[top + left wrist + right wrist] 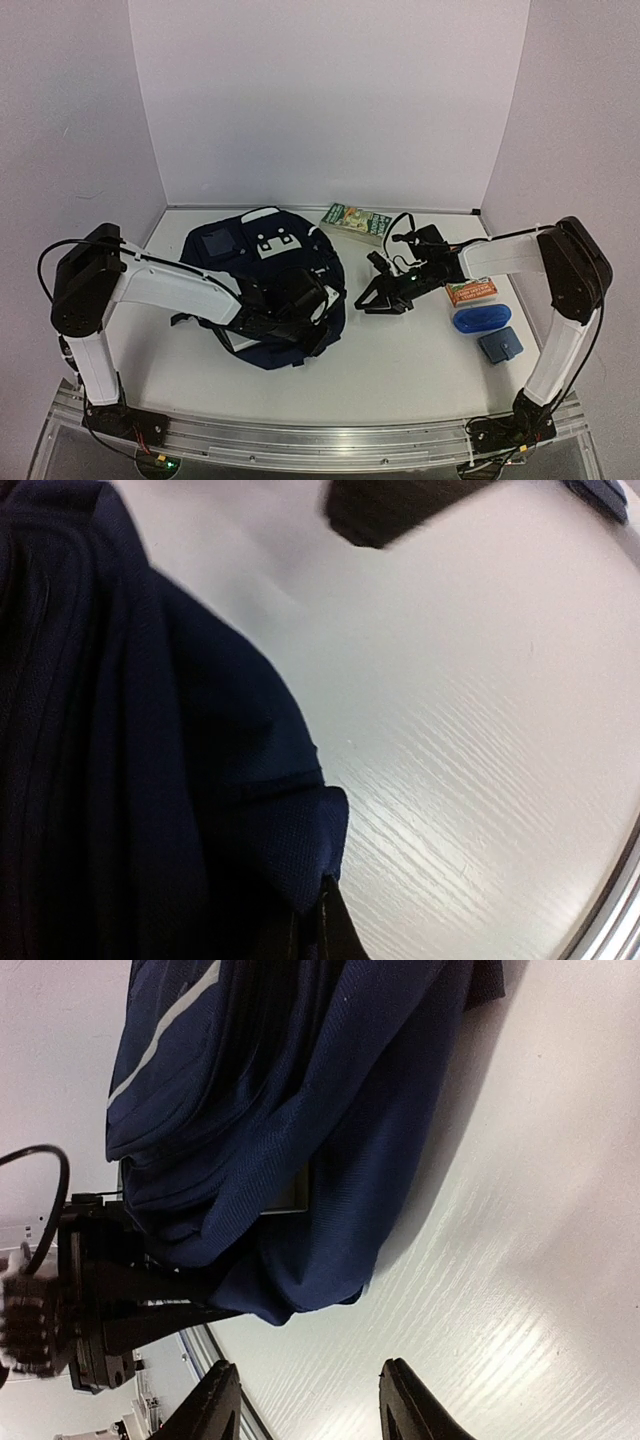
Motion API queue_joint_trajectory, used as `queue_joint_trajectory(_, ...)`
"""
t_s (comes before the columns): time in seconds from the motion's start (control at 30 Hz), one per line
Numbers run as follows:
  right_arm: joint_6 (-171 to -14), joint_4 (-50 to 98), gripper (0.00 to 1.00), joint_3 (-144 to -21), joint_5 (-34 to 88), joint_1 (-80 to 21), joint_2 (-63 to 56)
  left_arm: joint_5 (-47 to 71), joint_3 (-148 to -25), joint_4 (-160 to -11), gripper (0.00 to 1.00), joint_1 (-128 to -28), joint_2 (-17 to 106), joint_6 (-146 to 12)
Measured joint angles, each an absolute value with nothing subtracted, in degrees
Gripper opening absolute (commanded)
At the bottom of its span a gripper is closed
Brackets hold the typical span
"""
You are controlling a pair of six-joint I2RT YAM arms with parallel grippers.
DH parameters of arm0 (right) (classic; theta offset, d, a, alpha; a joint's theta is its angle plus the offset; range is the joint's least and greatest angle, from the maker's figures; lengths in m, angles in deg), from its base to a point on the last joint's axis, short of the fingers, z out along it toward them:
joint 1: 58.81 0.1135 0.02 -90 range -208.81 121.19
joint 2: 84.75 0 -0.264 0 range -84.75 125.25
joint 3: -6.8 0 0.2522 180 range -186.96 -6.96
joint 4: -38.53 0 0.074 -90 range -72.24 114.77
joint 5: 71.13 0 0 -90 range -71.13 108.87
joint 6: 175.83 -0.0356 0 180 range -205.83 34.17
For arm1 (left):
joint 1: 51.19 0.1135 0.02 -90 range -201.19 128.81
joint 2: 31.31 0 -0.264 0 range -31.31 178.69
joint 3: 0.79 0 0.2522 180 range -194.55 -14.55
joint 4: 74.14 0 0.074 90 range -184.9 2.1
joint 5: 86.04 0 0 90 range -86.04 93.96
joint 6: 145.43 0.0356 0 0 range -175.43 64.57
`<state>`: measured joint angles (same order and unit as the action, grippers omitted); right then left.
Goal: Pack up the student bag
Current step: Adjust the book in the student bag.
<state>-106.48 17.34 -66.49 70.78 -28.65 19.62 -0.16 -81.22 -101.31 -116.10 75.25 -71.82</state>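
Note:
The student bag [262, 262], navy with white stripes and a white patch, lies left of the table's middle. My left gripper [316, 302] is at its right edge, shut on a fold of the bag's fabric. In the left wrist view the gripper [322, 922] pinches a navy corner of the bag [150, 780] just above the table. My right gripper [374, 300] stands open and empty to the right of the bag, apart from it. The right wrist view has that gripper [312, 1402] over bare table, with the bag [300, 1110] ahead.
A green packet [357, 220] lies at the back by the wall. An orange box [470, 292], a blue pouch [480, 318] and a small blue-grey square [498, 345] sit at the right. A pale flat edge [288, 1200] shows inside the bag.

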Motion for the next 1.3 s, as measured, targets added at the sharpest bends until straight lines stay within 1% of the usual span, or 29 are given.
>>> queue_joint_trajectory(0.13, -106.5, 17.34, 0.44, -66.49, 71.08, -28.79, 19.27, -4.18, -77.82, -98.68, 0.01, -119.7, 71.24, -61.27)
queue_joint_trajectory(0.3, -106.78, 17.37, 0.41, -66.49, 71.95, -28.77, 18.99, -4.23, -73.28, -97.2, 0.03, -122.08, 64.28, -46.76)
queue_joint_trajectory(0.5, -106.78, 17.34, 0.46, -66.49, 72.06, -27.11, 18.99, -3.51, -72.08, -96.58, 0.06, -123.27, 62.82, -36.88)
queue_joint_trajectory(0.67, -105.23, 17.08, 0.46, -66.51, 69.66, -21.83, 19.02, -2.9, -70.55, -96.32, 0.07, -123.33, 62.82, -35.68)
queue_joint_trajectory(0.8, -103.59, 16.27, 0.42, -67.06, 67.0, -18.74, 19.11, -2.5, -70.12, -95.42, 0.09, -123.6, 63.0, -35.77)
queue_joint_trajectory(0.93, -102.59, 14.9, 0.34, -68.57, 65.13, -17.44, 20.37, -2.73, -70.08, -94.18, 0.11, -124.27, 64.47, -35.64)
queue_joint_trajectory(1.0, -102.52, 14.08, 0.33, -69.58, 64.39, -16.98, 21.55, -3.09, -70.11, -93.81, 0.12, -124.87, 65.73, -35.29)
queue_joint_trajectory(1.1, -102.4, 12.93, 0.3, -70.91, 62.91, -15.96, 22.97, -3.72, -70.38, -93.79, 0.17, -125.72, 67.49, -34.4)
queue_joint_trajectory(1.2, -102.49, 12.28, 0.24, -72.04, 61.28, -14.72, 23.97, -3.85, -70.38, -93.85, 0.21, -126.18, 68.23, -33.94)
queue_joint_trajectory(1.27, -102.8, 11.71, 0.23, -73.27, 60.33, -14.09, 25.24, -4.09, -70.38, -93.87, 0.25, -126.44, 68.41, -33.62)
queue_joint_trajectory(1.3, -102.86, 11.44, 0.23, -73.85, 60.02, -13.9, 25.91, -4.36, -70.38, -93.88, 0.29, -126.62, 68.56, -33.28)
